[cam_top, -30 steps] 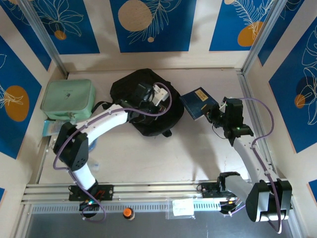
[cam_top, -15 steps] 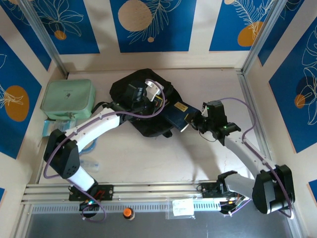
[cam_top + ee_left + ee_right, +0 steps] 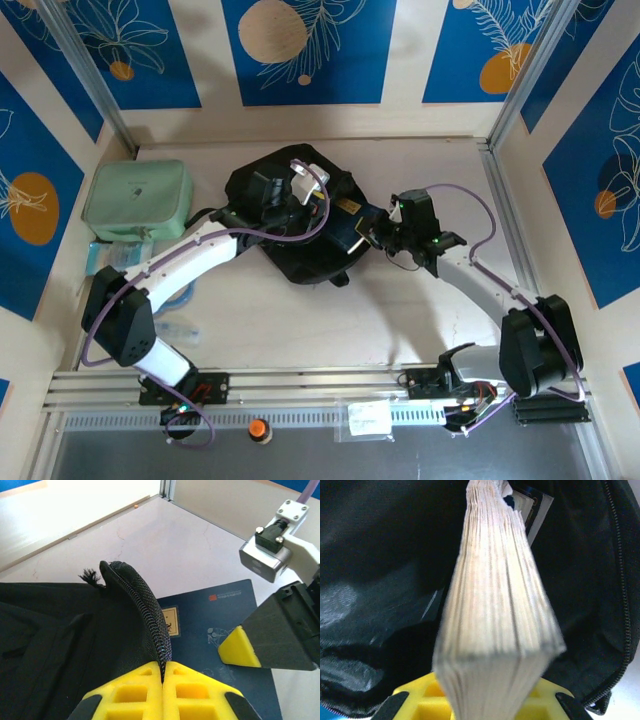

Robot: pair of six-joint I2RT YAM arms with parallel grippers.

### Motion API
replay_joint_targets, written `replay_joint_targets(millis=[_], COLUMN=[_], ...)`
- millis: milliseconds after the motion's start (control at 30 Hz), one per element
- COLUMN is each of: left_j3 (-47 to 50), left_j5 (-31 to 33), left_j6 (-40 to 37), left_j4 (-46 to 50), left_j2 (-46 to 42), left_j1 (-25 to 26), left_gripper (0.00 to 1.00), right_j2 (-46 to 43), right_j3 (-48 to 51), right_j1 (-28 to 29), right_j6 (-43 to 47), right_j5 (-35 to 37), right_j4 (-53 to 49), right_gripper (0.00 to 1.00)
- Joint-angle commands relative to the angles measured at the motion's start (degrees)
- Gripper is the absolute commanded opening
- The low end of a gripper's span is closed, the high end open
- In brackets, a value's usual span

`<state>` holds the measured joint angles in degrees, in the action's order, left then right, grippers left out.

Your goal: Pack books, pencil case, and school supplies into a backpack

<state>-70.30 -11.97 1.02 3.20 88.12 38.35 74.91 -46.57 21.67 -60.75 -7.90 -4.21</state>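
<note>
- One backpack [image 3: 300, 255], black and soft, lies mid-table [image 3: 340, 320], closer to the back wall than to the arm bases.
- Two books are in sight, one of them inside the backpack. The other is thin and dark blue with a small yellowish label. It lies with its far end at the backpack's open mouth and its near end out over the table.
- Two grippers, each with something in its grasp:
  - The left gripper [image 3: 163, 672] has its yellow fingers pressed together on the zipper edge [image 3: 150, 615], holding that rim up as a ridge just above the book's cover.
  - The right gripper [image 3: 373, 235] is clamped on the book's near end. In its wrist view the pale page edges run from between the fingers into the bag's dark inside.
- One mint-green case [image 3: 137, 200] sits by the left wall, apart from the backpack.
- Edges: the raised zipper rim crosses the book's labelled corner, and I cannot tell whether they touch.
- Open room: bare table lies in front of the backpack, between the two arms. A narrower strip runs from the right arm to the metal rail [image 3: 505, 205].
</note>
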Motion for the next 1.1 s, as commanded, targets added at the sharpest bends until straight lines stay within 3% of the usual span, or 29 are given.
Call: replay_joint_targets(millis=[0,300,700,867,967,1067], left_j3=[-0.1,0.2,0.4,0.4,0.6,0.8], left_j5=[-2.8,-2.8,-1.5,-1.0,-1.1,-1.1], left_j6=[0.0,1.2,1.9,2.1,2.1,2.2], left_j4=[-4.6,-5.7,-6.6,-6.7,-6.9,-7.3], left_j2=[-2.4,-2.5,-2.8,-2.7,-2.9,-2.9], left_j1=[-0.1,-0.2,-0.2,-0.2,-0.2,-0.4], left_gripper=[0.00,0.00,0.00,0.00,0.00,0.00], right_j2=[2.2,14.1,29.0,29.5,26.8,26.4], right_j3=[-3.1,-8.5,-19.8,-18.7,-14.6,-14.2], right_j1=[1.0,3.3,5.1,4.5,4.0,3.9], right_j6=[-0.9,-4.3,-5.5,-4.9,-3.4,-2.4], right_j5=[-0.8,3.6,0.8,-0.8,-2.5,-2.7], right_j4=[4.0,3.4,2.7,4.8,11.8,12.3], right_gripper=[0.02,0.01,0.03,0.09,0.08,0.09])
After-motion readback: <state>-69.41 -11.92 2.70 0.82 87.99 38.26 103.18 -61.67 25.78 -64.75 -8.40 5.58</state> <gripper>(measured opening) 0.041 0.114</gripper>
